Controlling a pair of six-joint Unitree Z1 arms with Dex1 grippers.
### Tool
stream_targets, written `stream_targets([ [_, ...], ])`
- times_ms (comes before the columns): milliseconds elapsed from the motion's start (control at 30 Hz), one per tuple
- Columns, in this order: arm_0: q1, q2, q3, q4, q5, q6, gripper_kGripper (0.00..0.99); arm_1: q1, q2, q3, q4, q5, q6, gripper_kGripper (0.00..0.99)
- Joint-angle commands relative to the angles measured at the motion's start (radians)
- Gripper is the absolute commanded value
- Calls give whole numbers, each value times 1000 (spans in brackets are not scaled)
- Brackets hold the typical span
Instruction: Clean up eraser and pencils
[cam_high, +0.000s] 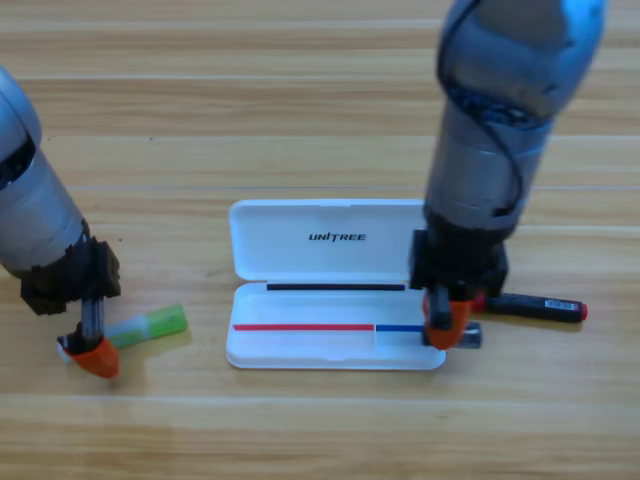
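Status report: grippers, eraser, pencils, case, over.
Left gripper down at green stick, left of open white case. Right gripper at case's right end, holding eraser. Red-capped marker lies right, outside case.

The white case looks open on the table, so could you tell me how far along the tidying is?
Nothing is visibly packed in the white case yet. In hand: the left gripper is at the green pencil, and the right gripper is holding the eraser at the case's right end. Left: the red-capped marker lies outside.
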Motion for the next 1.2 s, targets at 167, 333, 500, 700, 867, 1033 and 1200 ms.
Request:
stream_targets([
  [167,20,50,47,-56,24,-10,917,55,176,-135,26,-65,-10,11],
  [333,23,59,59,-95,35,-10,917,55,198,-171,26,-69,-13,12],
  [500,23,76,70,-127,36,-10,917,50,215,-190,26,-71,-15,14],
  [700,23,90,77,-156,47,-11,900,49,227,-195,26,-71,-16,21],
  [867,23,108,82,-171,49,-11,868,47,236,-195,26,-78,-18,21],
  [1033,23,116,82,-174,50,-11,834,42,236,-192,26,-83,-18,23],
  [1200,23,114,82,-176,53,-10,807,39,235,-186,26,-91,-18,23],
])
